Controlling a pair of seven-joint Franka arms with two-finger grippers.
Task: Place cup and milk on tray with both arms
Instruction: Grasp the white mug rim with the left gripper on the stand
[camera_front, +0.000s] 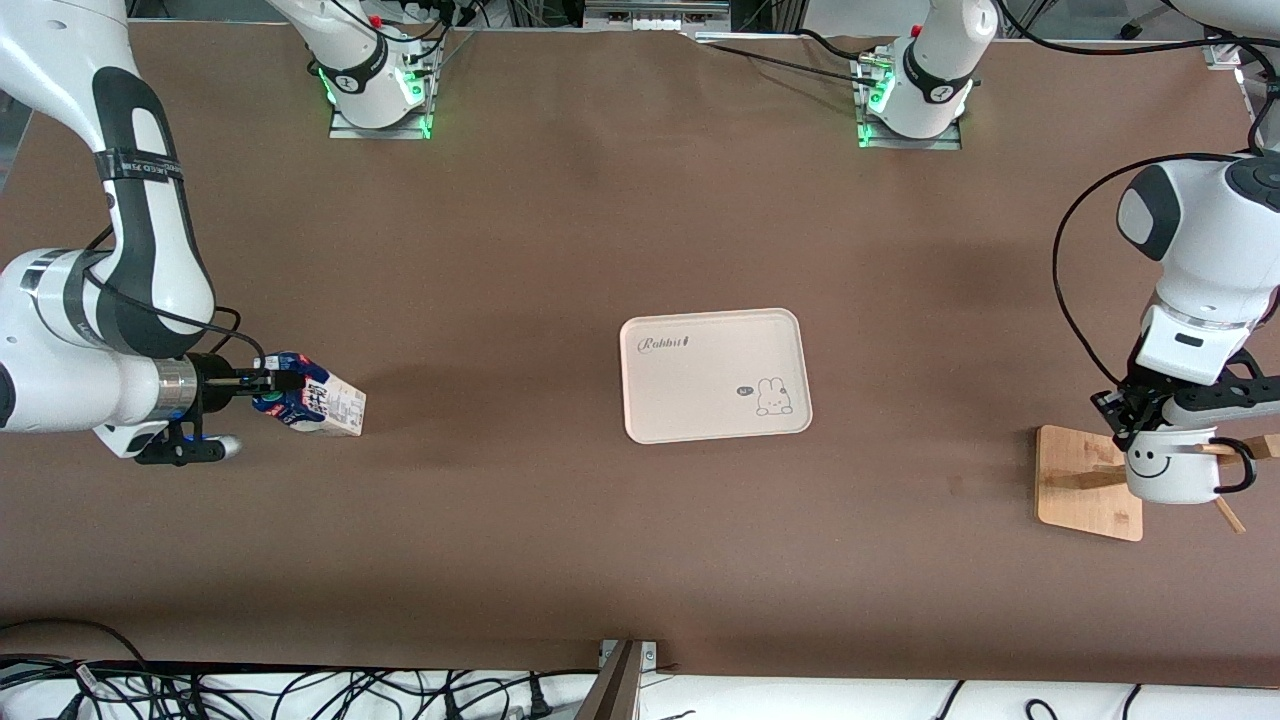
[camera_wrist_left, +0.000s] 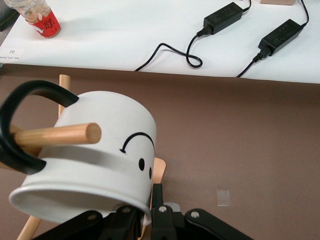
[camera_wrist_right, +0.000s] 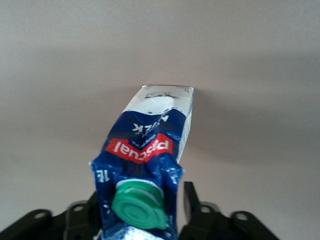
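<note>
Left gripper (camera_front: 1140, 418), at the left arm's end of the table: its fingers are closed on the rim of the cup (camera_front: 1170, 466), a white mug with a black smiley face and a thin black handle. The left wrist view shows the black fingers (camera_wrist_left: 159, 212) pinching the mug's wall at the rim, one inside and one outside. The mug (camera_wrist_left: 95, 160) hangs tilted on a wooden peg (camera_wrist_left: 60, 135) that passes through its handle (camera_wrist_left: 20, 125); the peg belongs to a wooden mug stand (camera_front: 1085, 480) whose square base lies near the table's edge at that end.

Right gripper (camera_front: 262, 381), at the right arm's end of the table: its fingers (camera_wrist_right: 189, 200) sit on either side of the gable top of the milk carton (camera_front: 315, 400), close against the crumpled dark blue top just beside the round green cap (camera_wrist_right: 139, 205). Whether they already press the carton cannot be told. The carton stands upright on the brown table (camera_front: 560, 230).

Tray (camera_front: 714, 374): cream, rectangular with rounded corners and a raised rim, near the middle of the table, well apart from both grippers. It bears the script "Rabbit" (camera_front: 664, 343) at one corner and a small bunny drawing (camera_front: 772, 396) at the corner diagonal to it. Neither cup nor carton is on it.
</note>
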